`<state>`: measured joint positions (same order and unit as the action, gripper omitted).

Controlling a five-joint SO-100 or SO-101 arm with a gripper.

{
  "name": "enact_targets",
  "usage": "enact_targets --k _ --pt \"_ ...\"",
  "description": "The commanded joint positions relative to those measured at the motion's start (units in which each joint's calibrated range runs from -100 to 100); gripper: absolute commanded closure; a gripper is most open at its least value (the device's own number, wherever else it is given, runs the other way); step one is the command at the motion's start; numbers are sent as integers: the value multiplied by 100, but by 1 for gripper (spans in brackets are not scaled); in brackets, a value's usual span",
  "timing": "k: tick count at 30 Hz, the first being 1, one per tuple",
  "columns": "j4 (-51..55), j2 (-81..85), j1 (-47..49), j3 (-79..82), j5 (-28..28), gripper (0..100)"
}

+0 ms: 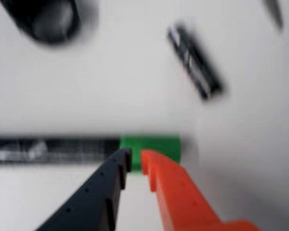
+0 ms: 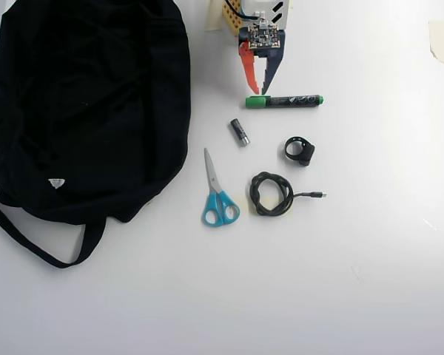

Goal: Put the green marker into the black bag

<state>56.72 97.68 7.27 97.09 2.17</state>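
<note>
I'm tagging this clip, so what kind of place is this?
Probably a plain white tabletop set up for robot practice, not a lived-in room: a small arm's gripper over a green marker, with a black bag and scissors laid out.

Bright, even light floods the white table (image 2: 370, 251) in the overhead view, crisp throughout, shadows faint. The wrist view is soft all over: the battery (image 1: 195, 61) at one o'clock smears, a dark shape at eleven blurs.

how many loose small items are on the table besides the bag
5: green marker at the pincer tips, battery below it, scissors, coiled cable, black ring-shaped part. Others may be hidden under the black bag.
</note>
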Motion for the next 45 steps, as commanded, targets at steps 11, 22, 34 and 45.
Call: enact_targets --k 11,22,34,45 --pt "-3777 -2772 342 -1946 -23 97" --pt "-4561 -4622 237 -3860 -71 97" --pt "-4793 -7460 125 -6996 -71 97" --pt "-4793 -9377 -47 -9269 -76 97"
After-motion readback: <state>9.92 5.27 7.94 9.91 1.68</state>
